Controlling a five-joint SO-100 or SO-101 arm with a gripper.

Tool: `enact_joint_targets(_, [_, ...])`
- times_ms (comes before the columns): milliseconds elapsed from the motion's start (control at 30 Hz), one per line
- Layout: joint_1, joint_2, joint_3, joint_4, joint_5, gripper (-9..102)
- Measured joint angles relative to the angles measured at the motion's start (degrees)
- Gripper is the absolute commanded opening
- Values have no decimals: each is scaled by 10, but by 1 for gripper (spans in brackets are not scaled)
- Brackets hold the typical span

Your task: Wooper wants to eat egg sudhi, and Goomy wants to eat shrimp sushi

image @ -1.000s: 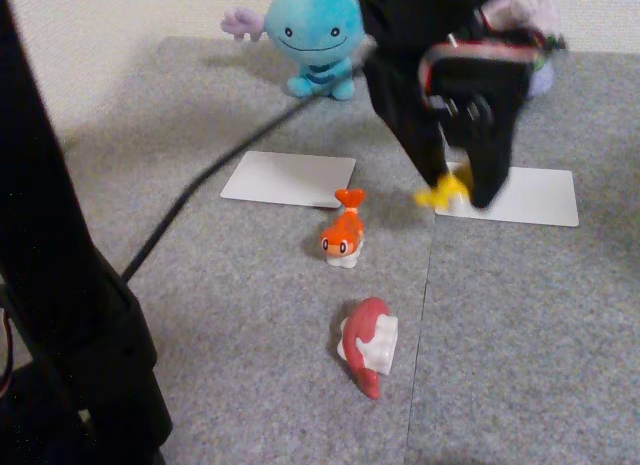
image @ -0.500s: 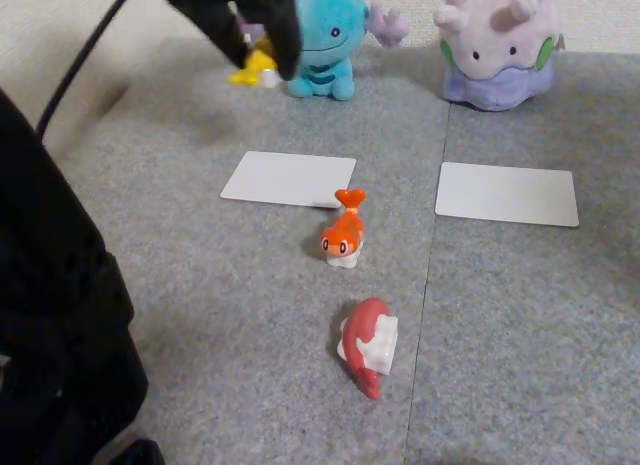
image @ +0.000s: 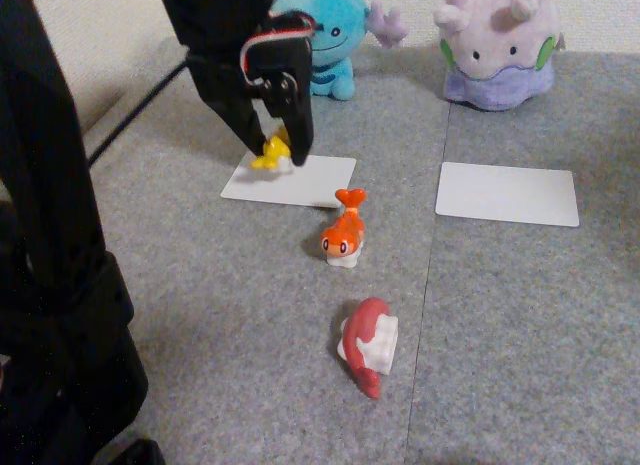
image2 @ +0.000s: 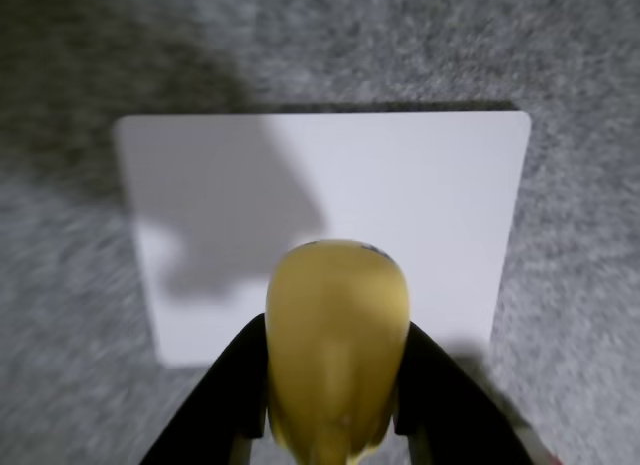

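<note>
fixed view front, angled down, wrist view close, seemingly downward, sharing white card [image: 290, 179]

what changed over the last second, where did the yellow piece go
The end effector, shut on the egg sushi, carried it from the right white card across to beside Wooper, then down over the left white card. It is not let go; the wrist view shows it clamped above that card. The shrimp sushi, the red-and-white piece, Goomy and both cards stayed put.
</note>
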Motion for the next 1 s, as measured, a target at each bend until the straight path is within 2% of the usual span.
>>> enact_joint_targets(167, [3,-39,0,-21,0,6])
enact_joint_targets(467, [0,-45,-1,-32,-1,30])
enact_joint_targets(767, [0,-4,0,-21,-1,31])
enact_joint_targets(1000, [0,141,0,69,-36,31])
